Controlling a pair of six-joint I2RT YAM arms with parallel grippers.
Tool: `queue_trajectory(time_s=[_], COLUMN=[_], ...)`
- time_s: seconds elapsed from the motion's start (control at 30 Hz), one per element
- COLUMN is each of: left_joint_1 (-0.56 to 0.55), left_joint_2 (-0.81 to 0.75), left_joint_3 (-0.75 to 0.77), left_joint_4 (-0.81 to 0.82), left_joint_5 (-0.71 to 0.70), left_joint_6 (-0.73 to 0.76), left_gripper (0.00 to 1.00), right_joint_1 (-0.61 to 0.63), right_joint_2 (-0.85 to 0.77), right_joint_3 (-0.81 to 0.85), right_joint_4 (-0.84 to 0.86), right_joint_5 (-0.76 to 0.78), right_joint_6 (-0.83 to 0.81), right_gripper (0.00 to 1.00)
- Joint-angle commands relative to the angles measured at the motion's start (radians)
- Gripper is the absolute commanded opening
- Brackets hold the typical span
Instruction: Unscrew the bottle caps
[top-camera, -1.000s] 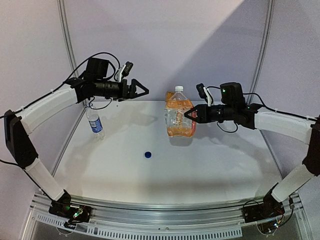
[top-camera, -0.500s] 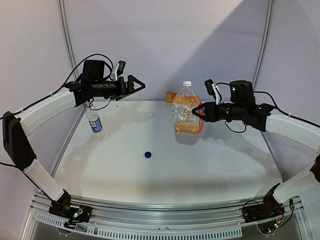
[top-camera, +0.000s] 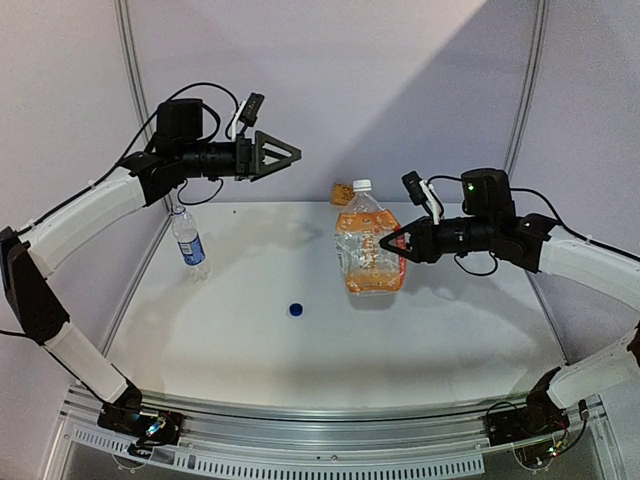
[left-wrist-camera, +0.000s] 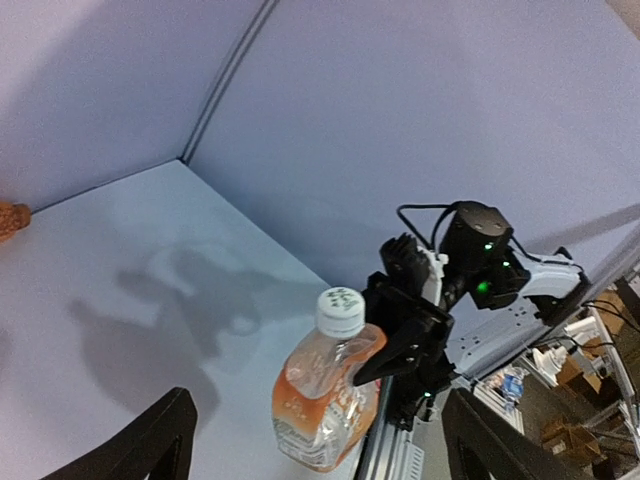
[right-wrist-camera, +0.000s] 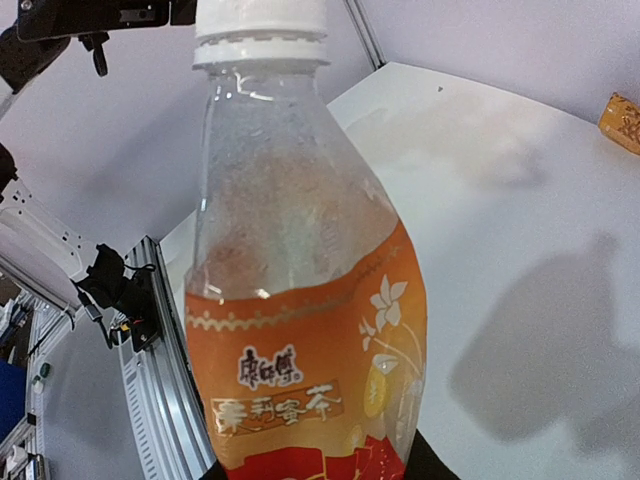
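Note:
The wide orange bottle (top-camera: 368, 250) is held in the air above mid-table with its white cap (top-camera: 362, 186) on. My right gripper (top-camera: 392, 243) is shut on the bottle's right side. Its base does not touch the table. The right wrist view is filled by the bottle (right-wrist-camera: 300, 330) and cap (right-wrist-camera: 262, 30). My left gripper (top-camera: 285, 153) is open and empty, high above the table, left of the bottle. Its view shows the bottle (left-wrist-camera: 325, 400), the cap (left-wrist-camera: 340, 311) and the right gripper (left-wrist-camera: 400, 350). The slim water bottle (top-camera: 188, 243) stands far left. The dark blue cap (top-camera: 296, 309) lies loose on the table.
A small orange object (top-camera: 342, 192) lies at the table's back edge behind the bottle; it also shows in the left wrist view (left-wrist-camera: 8, 218) and the right wrist view (right-wrist-camera: 622, 122). Purple walls close the back and sides. A metal rail (top-camera: 320, 450) runs along the front.
My right gripper has carried the orange bottle slightly right and up, then back down and left. My left gripper has risen and moved right, toward the bottle's cap.

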Motion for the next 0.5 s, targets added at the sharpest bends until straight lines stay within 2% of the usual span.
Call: queue_trajectory(time_s=[0.0, 0.3, 0.47], left_joint_1=[-0.047, -0.129, -0.16], left_joint_2=[0.044, 0.11, 0.145], left_joint_3=[0.055, 0.111, 0.138], left_joint_4=[0.008, -0.014, -0.029], left_joint_5=[0.109, 0.099, 0.109], left_joint_6=[-0.007, -0.018, -0.011], left_gripper=[0.86, 0.82, 0.77], right_joint_1=[0.02, 0.066, 0.096], right_joint_2=[-0.034, -0.057, -0.055], right_joint_3=[0.022, 0.036, 0.05], right_joint_4=[-0.046, -0.067, -0.093], right_joint_5=[-0.026, 0.017, 0.05], right_joint_6=[-0.054, -0.083, -0.101], right_gripper=[0.0, 0.0, 0.0])
